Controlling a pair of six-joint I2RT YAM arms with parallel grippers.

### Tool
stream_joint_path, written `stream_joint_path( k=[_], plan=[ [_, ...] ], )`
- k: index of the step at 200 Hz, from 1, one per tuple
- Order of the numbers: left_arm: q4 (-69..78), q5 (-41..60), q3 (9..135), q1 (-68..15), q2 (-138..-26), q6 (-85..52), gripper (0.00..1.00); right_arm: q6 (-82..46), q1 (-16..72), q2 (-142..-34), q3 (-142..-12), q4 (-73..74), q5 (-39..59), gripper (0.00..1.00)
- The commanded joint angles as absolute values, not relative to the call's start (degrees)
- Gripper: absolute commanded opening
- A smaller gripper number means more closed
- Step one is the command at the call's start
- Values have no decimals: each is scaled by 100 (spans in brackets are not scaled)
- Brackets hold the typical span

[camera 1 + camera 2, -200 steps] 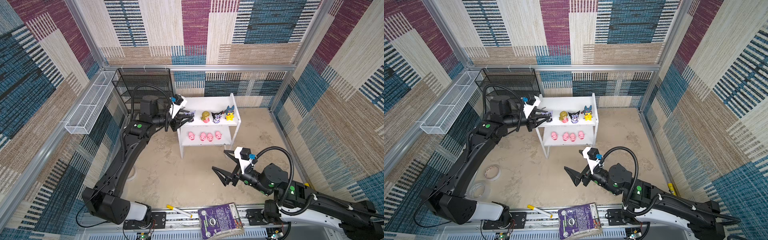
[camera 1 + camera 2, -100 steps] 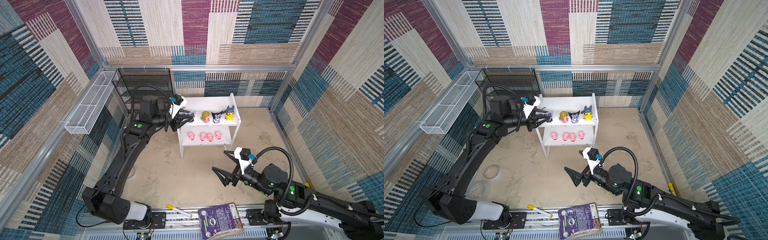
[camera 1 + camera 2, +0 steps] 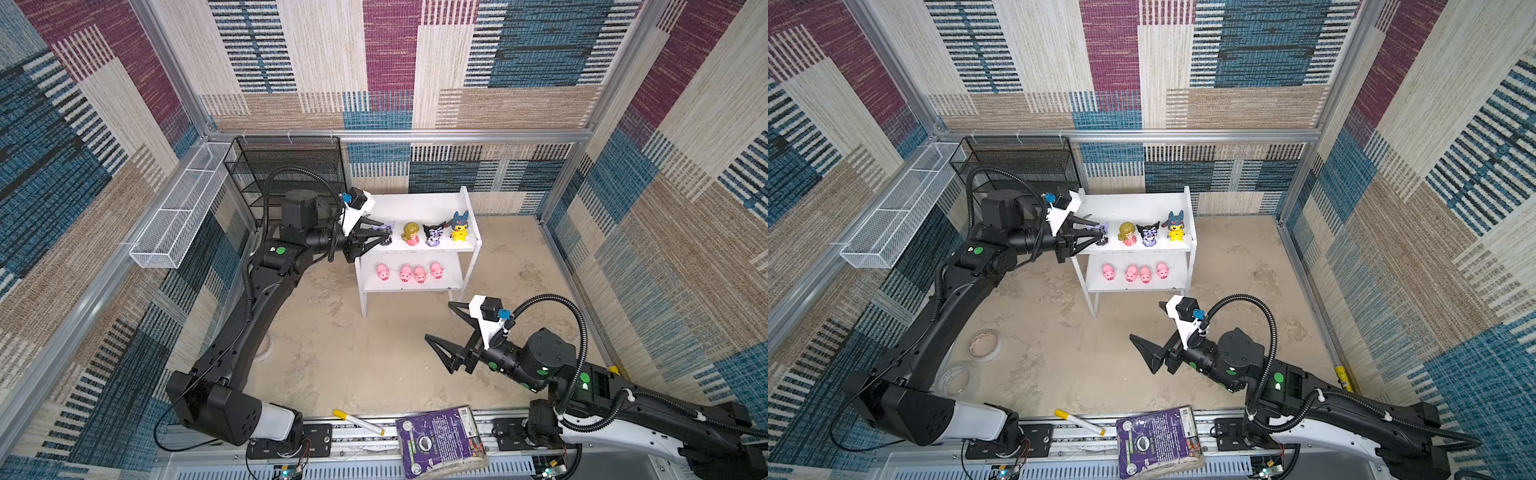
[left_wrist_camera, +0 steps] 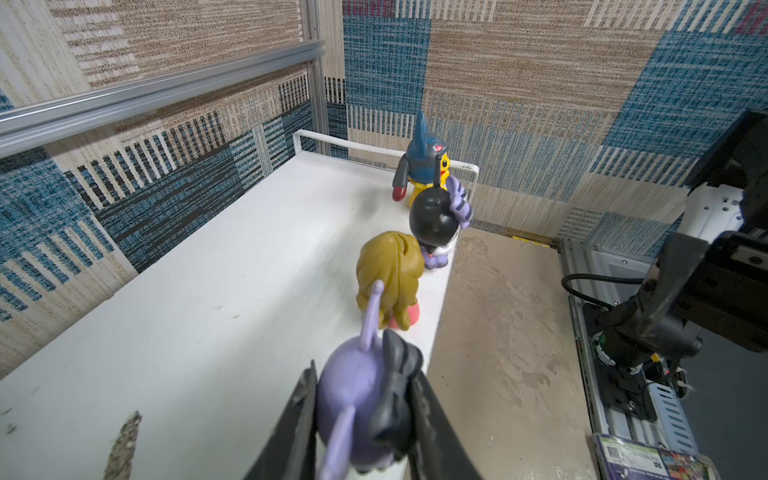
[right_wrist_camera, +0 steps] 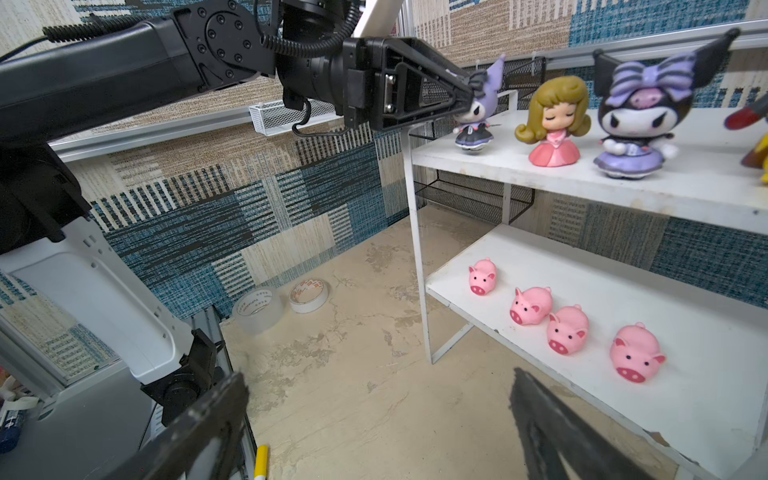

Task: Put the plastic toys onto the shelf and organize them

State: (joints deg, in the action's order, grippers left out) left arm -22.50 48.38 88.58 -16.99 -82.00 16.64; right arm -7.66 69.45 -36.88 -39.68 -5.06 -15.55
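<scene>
The white shelf (image 3: 415, 208) stands at the back. My left gripper (image 3: 388, 235) is shut on the lilac eared toy (image 4: 353, 386), whose feet rest on the left end of the top board (image 5: 498, 158). Beside it stand the blonde girl (image 3: 410, 234), the black-purple eared toy (image 3: 432, 236) and the yellow blue-hooded toy (image 3: 459, 226). Several pink pigs (image 3: 405, 273) line the lower board. My right gripper (image 3: 439, 321) hangs open over the floor in front of the shelf, holding nothing.
A black wire-mesh rack (image 3: 291, 166) and a white wire basket (image 3: 178, 208) sit at the back left. Two tape rolls (image 3: 984, 345) lie on the floor by the left arm. A yellow-capped marker (image 3: 357, 422) and a purple book (image 3: 440, 440) lie at the front edge.
</scene>
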Motion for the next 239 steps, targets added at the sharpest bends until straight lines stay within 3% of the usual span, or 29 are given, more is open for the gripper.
stream_joint_path(
  k=[1,109,239],
  plan=[
    [-2114,4990,8947,-1700,-8230,1582,19,-835,6948,-3640,-3949,-483,-1587,100],
    [-2435,4900,9097,-1702,-8386,1784,28,-782,6956,-3600,-3900,-440,-1594,100],
    [-2499,4844,9150,-1703,-8367,1826,47,-712,6952,-3604,-3914,-456,-1568,100]
  ],
)
